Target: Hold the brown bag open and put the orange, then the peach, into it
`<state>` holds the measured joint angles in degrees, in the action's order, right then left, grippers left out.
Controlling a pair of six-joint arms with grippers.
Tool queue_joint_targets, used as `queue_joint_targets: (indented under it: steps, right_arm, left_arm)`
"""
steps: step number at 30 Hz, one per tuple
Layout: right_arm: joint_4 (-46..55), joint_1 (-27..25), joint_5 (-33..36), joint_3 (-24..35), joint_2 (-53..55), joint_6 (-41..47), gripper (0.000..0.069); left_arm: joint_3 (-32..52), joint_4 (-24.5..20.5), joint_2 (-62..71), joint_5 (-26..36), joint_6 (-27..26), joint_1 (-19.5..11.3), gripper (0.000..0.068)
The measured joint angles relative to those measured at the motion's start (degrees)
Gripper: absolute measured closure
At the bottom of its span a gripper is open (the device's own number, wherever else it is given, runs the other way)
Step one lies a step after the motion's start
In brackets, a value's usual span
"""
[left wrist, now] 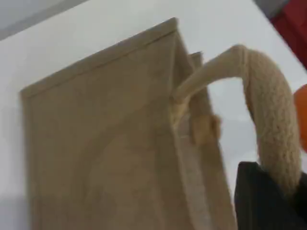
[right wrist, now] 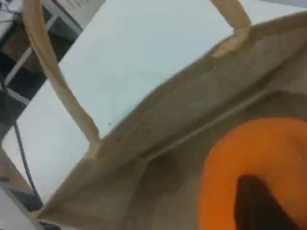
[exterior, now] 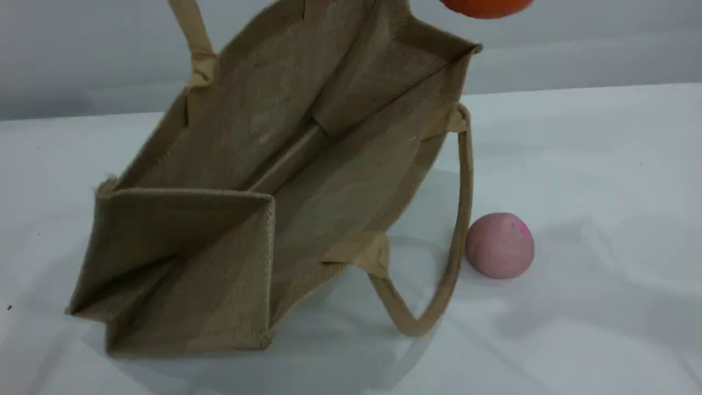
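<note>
Brown woven bag tipped on table, mouth gaping wide, floor seam showing. I hold its far handle up at 11 o'clock; near handle droops at 4 o'clock. Bright orange I hold aloft at bag's 1 o'clock. Pale-pink peach, brighter blotch, rests on table at 4 o'clock, just beside drooping handle.

The top edge cuts off the orange and the bag's raised handle.
</note>
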<state>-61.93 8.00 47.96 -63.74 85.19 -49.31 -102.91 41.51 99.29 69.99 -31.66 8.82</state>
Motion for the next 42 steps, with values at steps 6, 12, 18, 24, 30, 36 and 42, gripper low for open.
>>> queue_joint_targets:
  steps: [6,12,18,24,30,36,42]
  right_arm:
    - [-0.07,5.88,-1.19,0.00,0.03,-1.09,0.0657]
    - [-0.07,11.94,-6.80,0.00,2.72,-1.09,0.0657]
    - [-1.46,15.72,-13.40,0.00,9.00,-1.56,0.0657]
    - [-9.04,16.19,-23.01,-0.05,16.10,-7.38,0.0657]
    - [-22.18,16.19,-22.26,-0.05,23.72,-20.44,0.0657]
    - [-36.29,16.19,-18.33,-0.05,28.80,-34.11,0.0634]
    - [-37.97,16.77,-14.24,-0.12,28.79,-38.65,0.0533]
  left_arm:
    - [0.00,2.30,0.00,-0.06,-1.31,0.00,0.0599]
    - [0.00,2.21,-0.05,-0.11,-1.06,0.00,0.0599]
    - [0.00,2.17,-0.05,-0.06,-1.06,0.00,0.0599]
    - [0.00,2.17,0.00,-0.06,-1.06,0.00,0.0599]
    - [0.00,2.17,0.00,-0.06,-1.06,0.00,0.0599]
    - [0.00,2.17,0.00,-0.06,-1.06,0.00,0.0599]
    - [0.00,2.17,0.00,-0.06,-0.93,0.00,0.0599]
